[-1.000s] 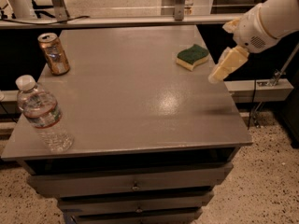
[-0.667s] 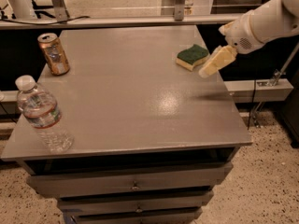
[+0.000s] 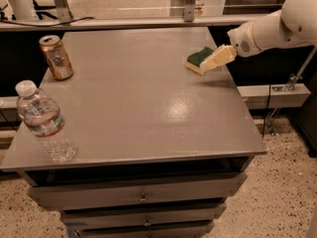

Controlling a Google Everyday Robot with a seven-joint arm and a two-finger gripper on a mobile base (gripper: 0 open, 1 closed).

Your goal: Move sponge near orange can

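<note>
The sponge (image 3: 198, 59), dark green on top with a pale yellow base, lies on the grey table (image 3: 133, 98) near its right edge. The orange can (image 3: 56, 57) stands upright at the far left of the table. My gripper (image 3: 214, 61), with cream-yellow fingers on a white arm, reaches in from the right. Its fingertips are right at the sponge's right side, overlapping it in view. Whether it touches the sponge I cannot tell.
A clear plastic water bottle (image 3: 43, 123) with a white cap stands at the front left corner. The table has drawers (image 3: 141, 195) below. A counter rail (image 3: 124, 23) runs behind the table. Speckled floor lies to the right.
My gripper has moved left and a little down, from the table's right edge to the sponge's right side. The sponge, can and bottle have not moved.
</note>
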